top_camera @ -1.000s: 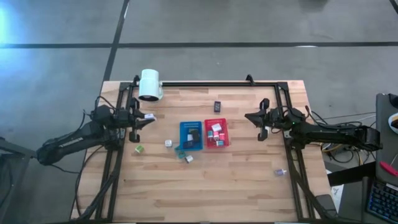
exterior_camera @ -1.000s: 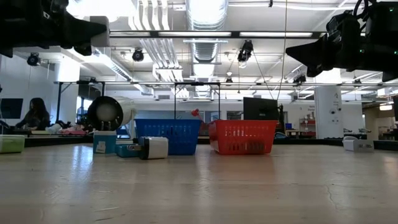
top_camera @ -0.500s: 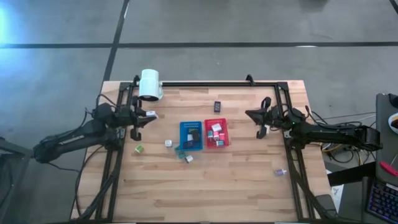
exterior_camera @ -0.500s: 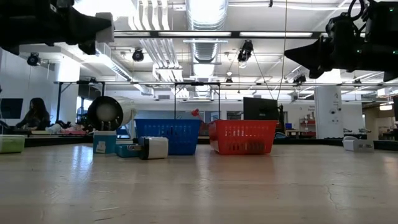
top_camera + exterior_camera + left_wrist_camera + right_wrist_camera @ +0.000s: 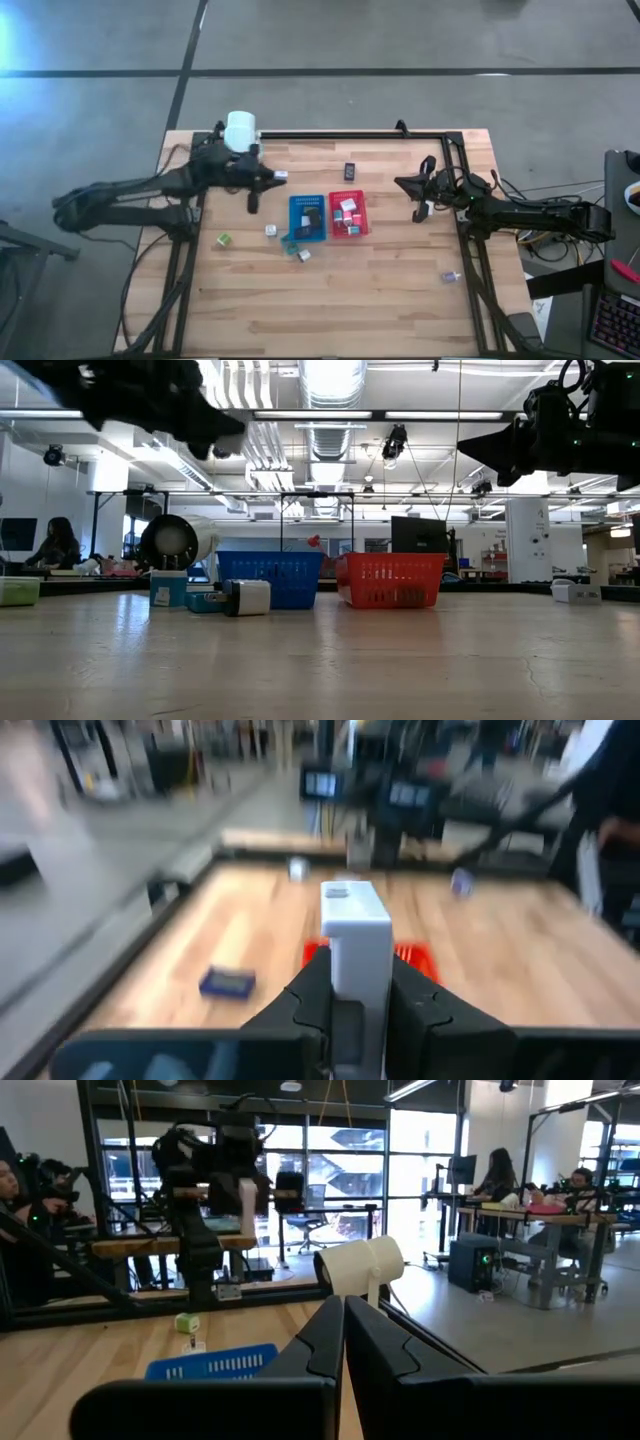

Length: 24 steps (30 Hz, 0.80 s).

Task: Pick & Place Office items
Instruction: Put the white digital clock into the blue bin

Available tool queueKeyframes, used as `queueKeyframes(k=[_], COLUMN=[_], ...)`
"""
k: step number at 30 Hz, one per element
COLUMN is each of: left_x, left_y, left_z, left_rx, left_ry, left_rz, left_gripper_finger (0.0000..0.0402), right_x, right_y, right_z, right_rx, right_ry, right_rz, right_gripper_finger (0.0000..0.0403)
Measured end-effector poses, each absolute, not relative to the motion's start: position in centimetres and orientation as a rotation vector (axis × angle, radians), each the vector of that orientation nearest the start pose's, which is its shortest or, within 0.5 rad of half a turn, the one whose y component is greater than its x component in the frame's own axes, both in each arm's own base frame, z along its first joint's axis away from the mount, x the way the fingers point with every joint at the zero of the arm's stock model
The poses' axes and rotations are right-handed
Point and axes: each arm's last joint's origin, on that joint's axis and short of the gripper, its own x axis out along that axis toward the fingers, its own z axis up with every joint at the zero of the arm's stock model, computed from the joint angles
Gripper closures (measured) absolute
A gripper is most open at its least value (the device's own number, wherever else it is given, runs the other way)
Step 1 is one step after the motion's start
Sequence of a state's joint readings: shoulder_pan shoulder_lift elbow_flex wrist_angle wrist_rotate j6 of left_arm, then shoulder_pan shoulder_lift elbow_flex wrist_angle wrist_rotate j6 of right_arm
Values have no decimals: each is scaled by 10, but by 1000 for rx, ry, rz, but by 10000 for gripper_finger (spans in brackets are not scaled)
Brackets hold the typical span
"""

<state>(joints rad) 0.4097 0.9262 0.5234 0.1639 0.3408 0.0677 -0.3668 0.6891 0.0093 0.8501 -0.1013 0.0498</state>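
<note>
My left gripper (image 5: 272, 177) hangs above the table, just left of the blue tray (image 5: 307, 218), and is shut on a small white block (image 5: 355, 930). The red tray (image 5: 347, 215) stands beside the blue one; both hold small office items. Loose items lie on the wood: a green one (image 5: 224, 240), white ones (image 5: 270, 230) (image 5: 303, 255), a dark one (image 5: 350, 171) and one near the right rail (image 5: 450, 277). My right gripper (image 5: 417, 195) waits shut in the air by the right rail. My left gripper pinches the white block's near end (image 5: 355, 982) between its two fingers (image 5: 305, 1005). The far end of the block sticks out past the fingertips. The fingers lie almost level and point toward the table's right side. The block is lifted clear of the table.
A big white lamp head (image 5: 240, 133) sits at the far left corner, close behind my left arm. A black frame (image 5: 340, 134) runs along the table's far, left and right sides. Bare wood lies toward the near edge (image 5: 330, 310). People sit at desks in the room beyond.
My left gripper has gone toward the table's right edge, carrying the white block from the left rail to a spot beside the blue tray. It stays shut on the block throughout.
</note>
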Motion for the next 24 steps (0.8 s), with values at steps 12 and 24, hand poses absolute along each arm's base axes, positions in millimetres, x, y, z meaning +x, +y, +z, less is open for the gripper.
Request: queueKeyframes(k=[12,24], left_x=[285,316], left_y=[84,84], left_z=[204,162], left_rx=[-52,-60], left_ry=[677,850], left_rz=[-85,-96], left_gripper_finger=[349,349], right_x=[131,131], right_y=[-47,-47], right_z=[180,180], right_rx=[22,28], right_ry=[-174,-175], right_rz=[-259,-258], right_gripper_finger=[394,394])
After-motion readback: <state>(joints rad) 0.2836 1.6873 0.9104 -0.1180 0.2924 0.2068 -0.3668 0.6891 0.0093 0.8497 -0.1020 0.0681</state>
